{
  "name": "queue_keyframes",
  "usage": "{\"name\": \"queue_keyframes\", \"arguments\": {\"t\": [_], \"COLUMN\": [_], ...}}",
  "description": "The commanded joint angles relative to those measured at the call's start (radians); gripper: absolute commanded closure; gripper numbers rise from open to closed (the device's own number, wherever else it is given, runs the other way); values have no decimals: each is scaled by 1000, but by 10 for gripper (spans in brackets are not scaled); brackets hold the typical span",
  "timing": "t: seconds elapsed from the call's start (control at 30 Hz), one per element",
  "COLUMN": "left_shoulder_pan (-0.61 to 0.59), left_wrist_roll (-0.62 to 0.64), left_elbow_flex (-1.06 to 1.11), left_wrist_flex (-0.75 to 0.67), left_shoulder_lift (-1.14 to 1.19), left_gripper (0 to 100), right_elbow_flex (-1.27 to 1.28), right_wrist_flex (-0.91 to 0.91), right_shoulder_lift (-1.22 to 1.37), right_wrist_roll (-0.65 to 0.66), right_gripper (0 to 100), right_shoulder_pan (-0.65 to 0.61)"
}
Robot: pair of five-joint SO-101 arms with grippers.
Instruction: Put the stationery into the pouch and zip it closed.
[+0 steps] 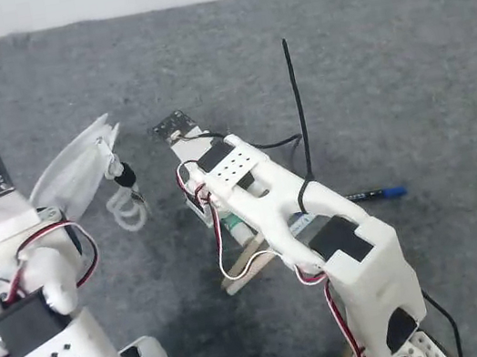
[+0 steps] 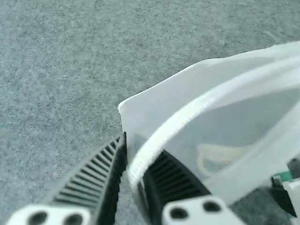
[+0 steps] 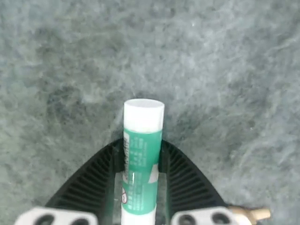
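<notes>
Grey carpet-like cloth covers the table, and at its left we see our left gripper (image 2: pixel 132 157) pinched tight on the zipper edge of the translucent white pouch (image 2: pixel 220 117). Our right gripper (image 3: pixel 140 152), at mid-table, clamps the green-and-white glue stick (image 3: pixel 143 119) between its fingers. A blue-capped pen (image 1: pixel 378 194) lies on the cloth further right.

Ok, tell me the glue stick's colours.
Glue stick: green body, white cap; right wrist view shows it best.

Bright, even, diffuse light; only soft, faint shadows.
</notes>
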Motion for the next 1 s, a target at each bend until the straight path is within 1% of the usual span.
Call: {"name": "queue_keyframes", "arguments": {"t": [0.0, 0.23, 0.5, 0.57, 0.7, 0.77, 0.97], "left_shoulder_pan": [-2, 2, 107, 120, 163, 189, 259], "left_wrist_roll": [14, 15, 12, 12, 11, 9, 8], "left_elbow_flex": [-27, -31, -33, -33, -35, -45, -120], "left_wrist_flex": [-35, -35, -32, -32, -32, -25, 55], "left_shoulder_lift": [-11, -11, -12, -12, -12, -12, -12], "left_gripper": [988, 988, 988, 988, 988, 988, 988], "right_elbow_flex": [-32, -28, -32, -32, -28, -28, -28], "right_wrist_flex": [61, 134, 131, 131, 139, 140, 140], "right_shoulder_lift": [-85, -234, -331, -361, -406, -420, -447], "right_wrist_roll": [-18, -14, -8, 41, 196, 230, 157], "right_gripper": [993, 993, 993, 993, 993, 993, 993], "right_shoulder_pan": [-2, 59, 160, 183, 225, 246, 282]}}
